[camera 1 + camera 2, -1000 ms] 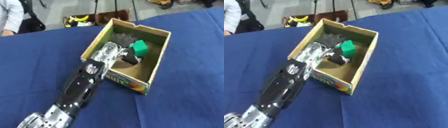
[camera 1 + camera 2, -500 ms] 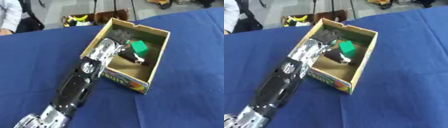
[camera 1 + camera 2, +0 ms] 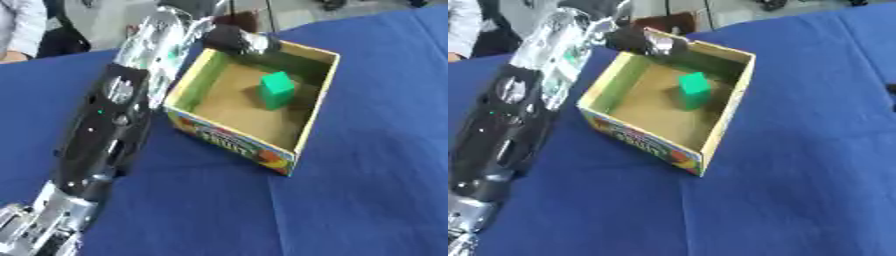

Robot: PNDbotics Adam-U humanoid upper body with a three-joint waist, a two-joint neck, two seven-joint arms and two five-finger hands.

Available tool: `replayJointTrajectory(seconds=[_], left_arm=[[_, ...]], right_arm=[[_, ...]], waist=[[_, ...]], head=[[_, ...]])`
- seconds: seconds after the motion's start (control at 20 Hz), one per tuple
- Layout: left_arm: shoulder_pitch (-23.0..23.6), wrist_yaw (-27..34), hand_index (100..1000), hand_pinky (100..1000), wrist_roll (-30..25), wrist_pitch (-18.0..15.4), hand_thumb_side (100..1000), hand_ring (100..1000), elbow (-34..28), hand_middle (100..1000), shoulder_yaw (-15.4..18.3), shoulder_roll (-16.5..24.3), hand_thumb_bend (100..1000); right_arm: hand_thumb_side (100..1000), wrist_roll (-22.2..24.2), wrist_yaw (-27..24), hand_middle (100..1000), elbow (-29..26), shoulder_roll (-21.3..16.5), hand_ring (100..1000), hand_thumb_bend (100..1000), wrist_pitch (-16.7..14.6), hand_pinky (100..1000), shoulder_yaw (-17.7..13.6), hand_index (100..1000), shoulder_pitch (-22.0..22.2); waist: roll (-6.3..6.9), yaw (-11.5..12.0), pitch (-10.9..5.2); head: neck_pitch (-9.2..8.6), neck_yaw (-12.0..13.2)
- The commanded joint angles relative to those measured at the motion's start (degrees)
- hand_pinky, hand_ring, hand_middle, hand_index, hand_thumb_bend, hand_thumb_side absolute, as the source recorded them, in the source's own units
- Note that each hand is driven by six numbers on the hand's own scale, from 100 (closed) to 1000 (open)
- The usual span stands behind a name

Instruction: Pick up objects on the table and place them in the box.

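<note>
So from my seat I'm looking down at the box point(image 3: 302, 135), a brown cardboard tray with an open top, square-ish, sitting skewed on the blue cloth point(image 3: 367, 200). The cloth is soft and matte and a bit rumpled near the box. The box's near outer wall has glossy, colourful fruit print on it, and the inside walls look greenish against a bare tan floor.

Inside there's a green block point(image 3: 276, 90), a chunky little cuboid with flat faces. It looks like foam or plastic, I can't say which. It stands on the box floor toward the far right part, apart from the walls.

My left arm point(image 3: 109, 130) comes in from the lower left, a long shiny black shell with silver metal joints, running up along the box's left wall. The left hand point(image 3: 234, 40) is up over the box's far left corner, dark with a silvery bit at the tip. It's blurred enough that I can't tell how far its fingers are spread or whether it has anything in it. It's well above the rim there, not touching it.
</note>
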Motion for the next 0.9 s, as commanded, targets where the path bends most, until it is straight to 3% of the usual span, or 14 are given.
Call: replayJointTrajectory(seconds=[0.05, 0.35, 0.5, 0.55, 0.6, 0.8, 0.9], left_arm=[[0.78, 2.93, 1000, 428, 2.94, -0.37, 1000, 684, -5.44, 871, 3.47, 1.95, 668], [6.75, 8.06, 971, 394, 8.07, 0.90, 1000, 640, -13.78, 819, 7.22, 2.83, 626], [10.61, 10.63, 953, 356, 10.63, 1.83, 1000, 619, -17.95, 805, 8.70, 1.43, 616], [12.02, 11.50, 949, 354, 11.51, 2.10, 1000, 616, -19.37, 804, 9.23, 0.98, 557], [13.47, 12.40, 943, 352, 12.41, 2.38, 1000, 614, -20.83, 796, 9.89, 0.57, 610], [19.52, 16.13, 916, 378, 16.13, 3.07, 1000, 622, -26.89, 776, 11.90, -0.30, 605], [22.56, 18.00, 909, 408, 18.01, 3.17, 1000, 635, -29.94, 767, 11.86, -1.14, 544]], right_arm=[[1000, -0.49, 0.12, 736, -0.72, -1.28, 889, 100, 0.03, 869, -0.67, 892, -0.05], [1000, -1.05, 0.23, 736, -0.77, -1.19, 889, 100, 0.00, 869, -1.21, 893, 0.19], [1000, -1.48, 0.35, 736, -0.89, -1.05, 888, 100, 0.00, 869, -1.61, 893, 0.06], [1000, -1.61, 0.40, 736, -0.94, -1.01, 888, 100, 0.00, 868, -1.71, 893, 0.01], [1000, -1.75, 0.45, 736, -1.01, -1.00, 888, 100, -0.01, 868, -1.84, 893, -0.07], [1000, -2.41, 0.59, 736, -1.22, -0.88, 888, 100, 0.01, 868, -2.44, 893, -0.26], [1000, -2.73, 0.66, 736, -1.33, -0.76, 887, 100, 0.04, 868, -2.73, 893, -0.40]], waist=[[-0.89, 0.63, -1.62], [-1.85, 2.66, -1.78], [-2.36, 3.67, -1.50], [-2.54, 3.94, -1.43], [-2.75, 4.26, -1.31], [-3.51, 5.58, -0.89], [-3.88, 6.36, -0.53]], head=[[0.46, -0.75], [0.67, -1.92], [0.86, -2.66], [0.94, -2.87], [0.93, -3.11], [0.24, -3.27], [-0.29, -3.57]])
